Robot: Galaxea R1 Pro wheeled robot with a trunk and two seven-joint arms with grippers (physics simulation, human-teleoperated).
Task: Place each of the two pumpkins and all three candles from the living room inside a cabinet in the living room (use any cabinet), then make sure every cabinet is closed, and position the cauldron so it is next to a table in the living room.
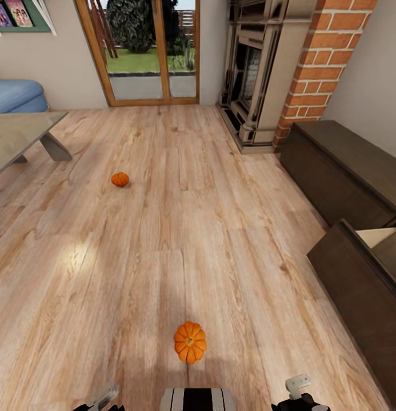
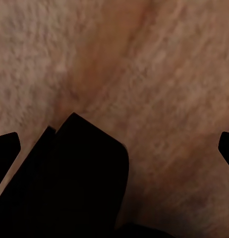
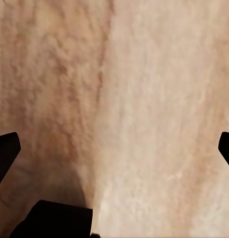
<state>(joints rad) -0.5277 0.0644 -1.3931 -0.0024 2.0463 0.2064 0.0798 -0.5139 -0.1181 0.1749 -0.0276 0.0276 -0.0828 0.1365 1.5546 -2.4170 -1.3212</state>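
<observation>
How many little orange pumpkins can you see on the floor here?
2. The near pumpkin sits on the wood floor just ahead of the robot; the far pumpkin lies farther off, near the glass table. Nothing hides more here.

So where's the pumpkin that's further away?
In the head view, the far pumpkin sits on the wood floor, left of centre, near the glass table.

The room is evenly and brightly lit, with daylight admitted through the wood-framed glass patio door [image 1: 153, 51]. A pale glare patch is seen on the light wood plank floor [image 1: 78, 260]. Soft blur is shown in both wrist views, and straight edges are bent towards the head view's margins.
</observation>
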